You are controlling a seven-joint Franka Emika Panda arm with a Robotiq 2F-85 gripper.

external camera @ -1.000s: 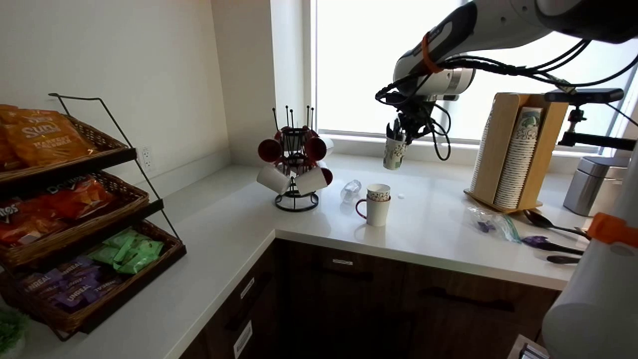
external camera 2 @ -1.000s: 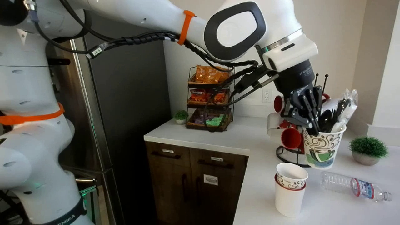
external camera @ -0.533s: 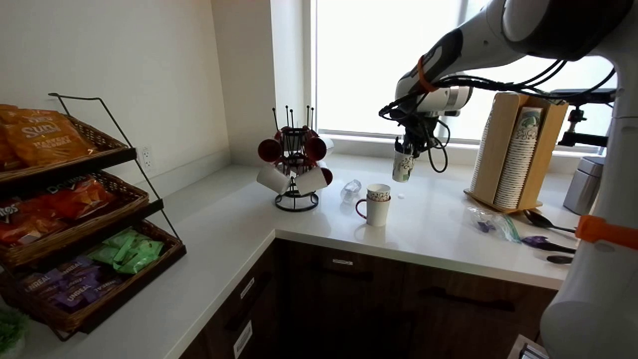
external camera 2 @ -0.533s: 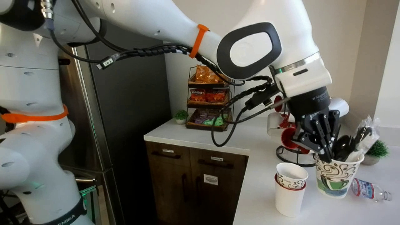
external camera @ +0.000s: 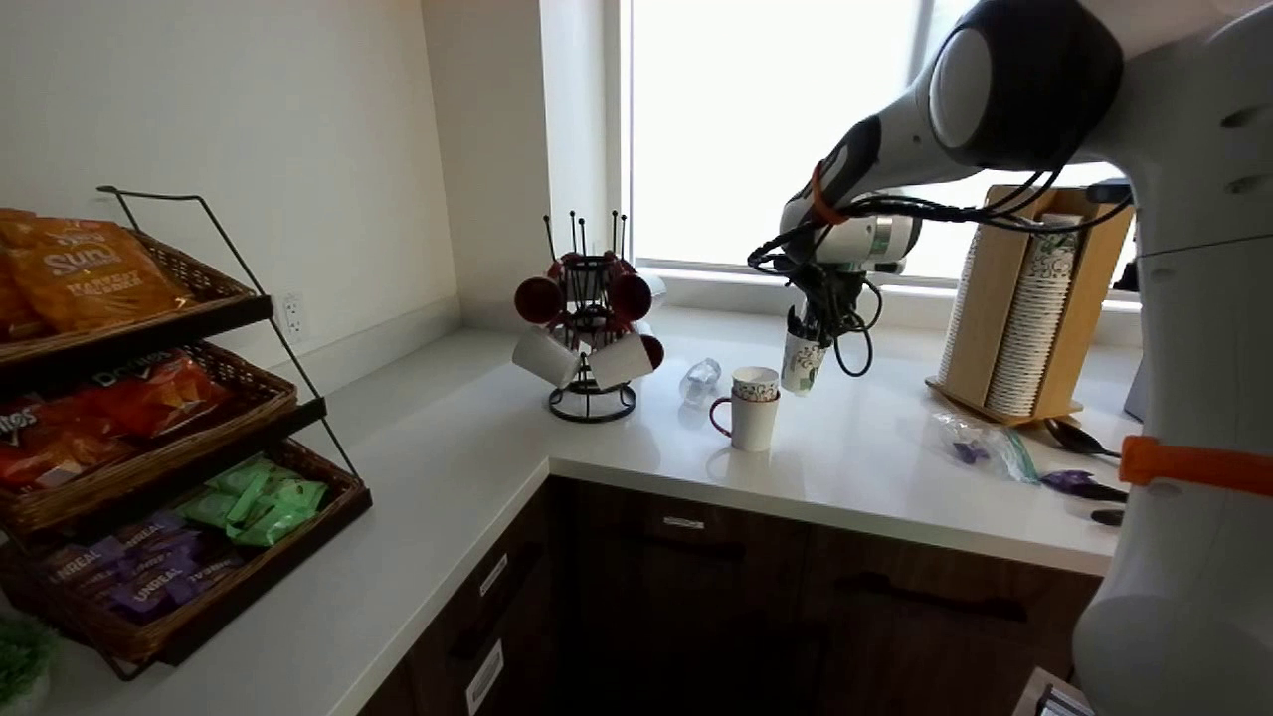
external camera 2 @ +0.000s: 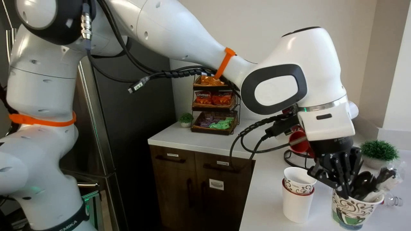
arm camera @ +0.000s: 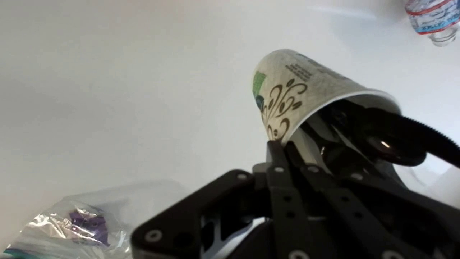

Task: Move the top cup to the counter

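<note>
A patterned paper cup, white with brown swirls and a green coffee-cup print, shows in both exterior views [external camera: 802, 364] [external camera 2: 353, 210] and the wrist view [arm camera: 294, 84]. It holds black plastic utensils [external camera 2: 366, 184] and clear wrapping. My gripper [arm camera: 282, 144] is shut on the cup's near rim, one finger outside and one inside; it also shows in both exterior views [external camera: 814, 330] [external camera 2: 345, 194]. The cup hangs slightly tilted, low over the white counter [external camera: 865, 447]. Its base does not touch.
A white mug with red rim [external camera: 753, 426] [external camera 2: 297, 205] stands beside the held cup, with a paper cup [external camera: 756, 382] [external camera 2: 299, 180] in it. A plastic bottle [arm camera: 433, 16] lies nearby. A mug rack [external camera: 587, 338], cup dispenser [external camera: 970, 308] and plastic bag [external camera: 980, 449] stand around.
The arm has lowered the held cup toward the counter. In an exterior view the cup has come down close behind and beside the mug. The grip has stayed shut.
</note>
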